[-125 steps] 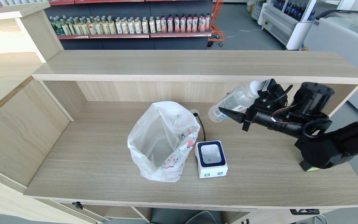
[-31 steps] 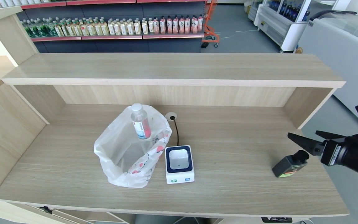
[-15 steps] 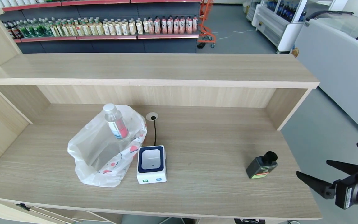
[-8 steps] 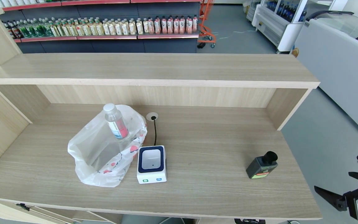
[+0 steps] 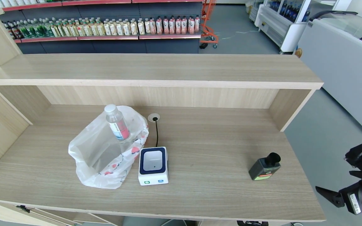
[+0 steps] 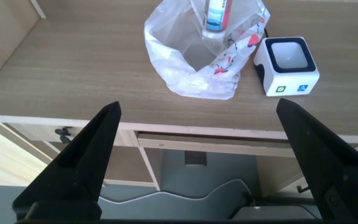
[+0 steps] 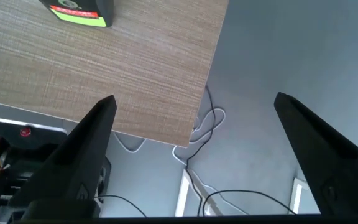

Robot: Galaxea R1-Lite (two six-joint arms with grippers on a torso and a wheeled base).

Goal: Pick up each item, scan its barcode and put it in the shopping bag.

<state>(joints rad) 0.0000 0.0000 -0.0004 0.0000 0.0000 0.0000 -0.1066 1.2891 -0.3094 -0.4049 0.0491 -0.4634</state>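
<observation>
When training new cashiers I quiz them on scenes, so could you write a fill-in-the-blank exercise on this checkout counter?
1. The clear bottle stands ____ the bag.
2. The scanner sits ____ the bag and the dark bottle.
3. The right claw is ____ and holds nothing.
Missing words: inside; between; open.
</observation>
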